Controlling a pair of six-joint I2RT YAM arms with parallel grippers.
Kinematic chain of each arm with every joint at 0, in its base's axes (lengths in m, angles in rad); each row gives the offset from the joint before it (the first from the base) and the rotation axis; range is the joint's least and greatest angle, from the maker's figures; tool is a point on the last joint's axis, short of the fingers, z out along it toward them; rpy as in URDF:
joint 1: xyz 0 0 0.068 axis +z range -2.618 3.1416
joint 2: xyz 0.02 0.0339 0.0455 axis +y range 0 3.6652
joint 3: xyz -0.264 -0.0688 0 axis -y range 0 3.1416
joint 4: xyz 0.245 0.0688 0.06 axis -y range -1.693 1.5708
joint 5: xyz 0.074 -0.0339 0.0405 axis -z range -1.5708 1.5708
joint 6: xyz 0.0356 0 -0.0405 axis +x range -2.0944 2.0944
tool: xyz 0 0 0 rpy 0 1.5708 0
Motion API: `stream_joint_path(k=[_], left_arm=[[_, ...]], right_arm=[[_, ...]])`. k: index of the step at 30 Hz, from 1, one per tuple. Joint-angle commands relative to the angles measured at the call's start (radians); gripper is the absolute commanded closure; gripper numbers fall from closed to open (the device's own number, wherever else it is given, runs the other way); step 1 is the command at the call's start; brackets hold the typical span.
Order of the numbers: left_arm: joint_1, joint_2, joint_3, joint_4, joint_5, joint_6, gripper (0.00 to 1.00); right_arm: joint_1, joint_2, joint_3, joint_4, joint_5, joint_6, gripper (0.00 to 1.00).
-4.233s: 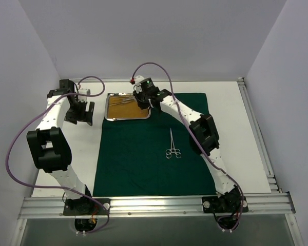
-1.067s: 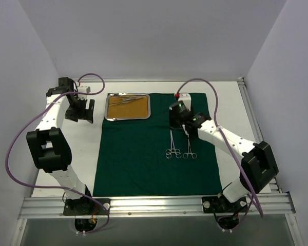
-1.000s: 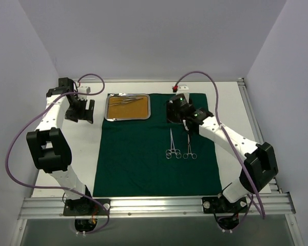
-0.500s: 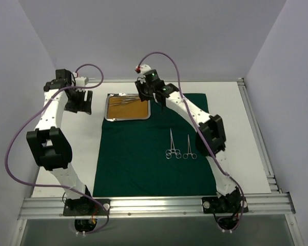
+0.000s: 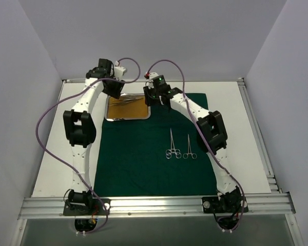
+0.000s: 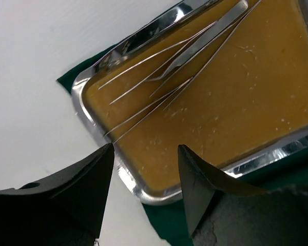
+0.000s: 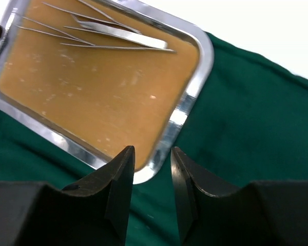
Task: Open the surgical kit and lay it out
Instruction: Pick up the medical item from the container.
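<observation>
Thin straight steel tweezers (image 6: 205, 38) lie lengthwise along the far rim of the orange-lined rectangular steel tray (image 6: 87, 110), just ahead of the half-open, empty left gripper (image 6: 146, 151); the narrowly parted, empty right gripper (image 7: 151, 151) looks farther off.

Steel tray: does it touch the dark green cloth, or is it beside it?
Touching. In the left wrist view the steel tray rests on the dark green cloth. The cloth comes out from under the tray's corner and its near rim.

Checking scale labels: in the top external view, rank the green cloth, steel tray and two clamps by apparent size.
1. green cloth
2. steel tray
3. left clamp and right clamp: alike in size, not ranked apart.
</observation>
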Motion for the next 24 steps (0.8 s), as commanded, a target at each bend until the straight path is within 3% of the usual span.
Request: stream_joint_path(k=[1, 12, 24], left_arm=[[-0.017, 0.091, 0.124, 0.012, 0.059, 0.052, 0.38], [-0.085, 0.162, 0.103, 0.101, 0.145, 0.112, 0.42], [-0.097, 0.256, 0.152, 0.076, 0.125, 0.103, 0.48]], right_arm=[[-0.024, -0.103, -0.046, 0.017, -0.026, 0.019, 0.69], [-0.067, -0.212, -0.270, 0.013, -0.017, 0.025, 0.71], [-0.104, -0.244, -0.343, 0.014, -0.020, 0.024, 0.71]])
